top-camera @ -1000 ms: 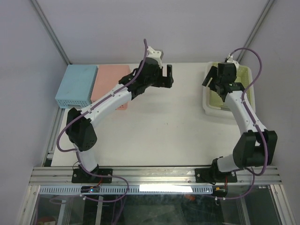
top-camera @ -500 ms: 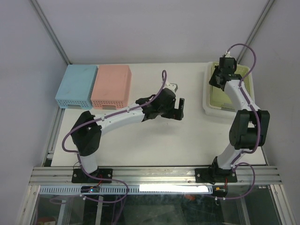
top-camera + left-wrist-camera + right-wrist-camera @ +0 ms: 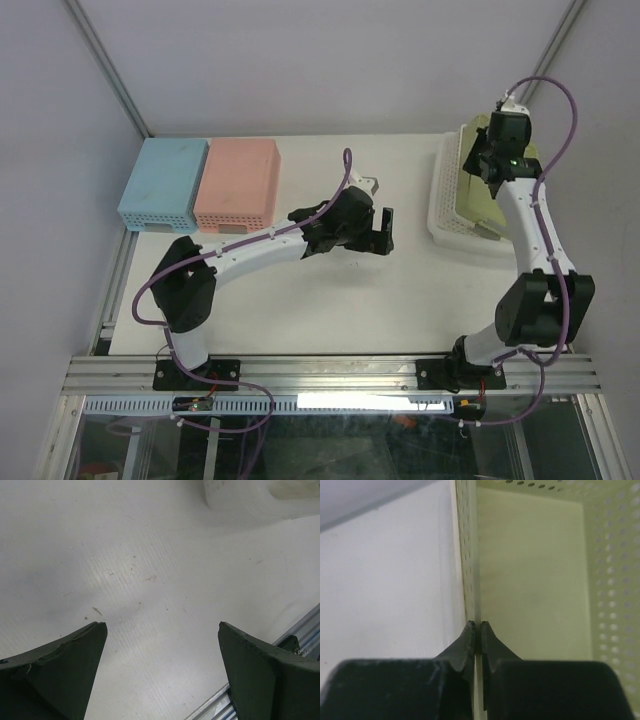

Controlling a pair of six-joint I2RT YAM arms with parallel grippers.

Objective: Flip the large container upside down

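Two arms, one busy: R gripper (image 3: 478,625) pinched shut on large container (image 3: 447,190) wall, far-right of table (image 3: 330,290), tipped on edge, prob. for the flip; L gripper (image 3: 161,626) jaws apart, empty over mid-table, clear of it

Bright, even light, soft shadows (faint), close foregrounds blurred

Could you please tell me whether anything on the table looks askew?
Yes: the large container at the far right sits tilted, not flat, with the right gripper pinching its perforated wall. Nothing looks spilled or damaged.
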